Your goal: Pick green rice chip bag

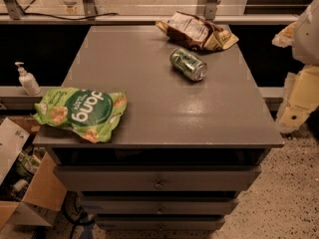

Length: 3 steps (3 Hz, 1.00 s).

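Note:
The green rice chip bag (pixel 82 112) lies flat on the near left corner of the grey cabinet top (pixel 159 98), partly hanging over the left edge, with its white lettering upside down. My gripper (pixel 299 101) shows as pale white and cream parts at the right edge of the view, beside the cabinet's right side. It is far from the bag and holds nothing that I can see.
A small green metal can (pixel 188 63) lies on its side at the back centre-right. A brown and white snack bag (pixel 197 31) lies at the back edge. A pump bottle (pixel 27 78) stands on a ledge to the left. Cardboard boxes (pixel 25 183) sit on the floor at lower left.

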{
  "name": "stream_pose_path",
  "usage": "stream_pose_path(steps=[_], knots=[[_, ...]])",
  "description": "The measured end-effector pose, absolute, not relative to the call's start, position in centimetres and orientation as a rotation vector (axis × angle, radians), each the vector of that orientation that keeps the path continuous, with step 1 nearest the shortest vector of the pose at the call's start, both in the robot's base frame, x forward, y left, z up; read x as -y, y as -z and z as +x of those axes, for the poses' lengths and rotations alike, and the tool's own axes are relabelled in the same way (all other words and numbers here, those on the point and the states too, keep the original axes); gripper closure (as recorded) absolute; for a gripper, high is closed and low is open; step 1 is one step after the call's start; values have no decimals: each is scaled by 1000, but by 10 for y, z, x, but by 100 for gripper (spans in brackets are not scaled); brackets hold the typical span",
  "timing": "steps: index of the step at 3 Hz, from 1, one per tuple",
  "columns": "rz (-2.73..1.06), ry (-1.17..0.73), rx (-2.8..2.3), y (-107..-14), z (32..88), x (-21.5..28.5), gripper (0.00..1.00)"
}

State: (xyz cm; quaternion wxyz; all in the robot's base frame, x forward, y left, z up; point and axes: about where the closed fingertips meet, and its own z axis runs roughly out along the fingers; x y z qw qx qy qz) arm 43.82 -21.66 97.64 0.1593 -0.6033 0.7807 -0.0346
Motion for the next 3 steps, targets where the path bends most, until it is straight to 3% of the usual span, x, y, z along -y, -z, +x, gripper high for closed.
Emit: stream_pose_path(steps=[2, 3], knots=[[-1756, 69, -2185, -975, 440, 205, 0], [-1841, 1, -2067, -989, 425, 176, 0]])
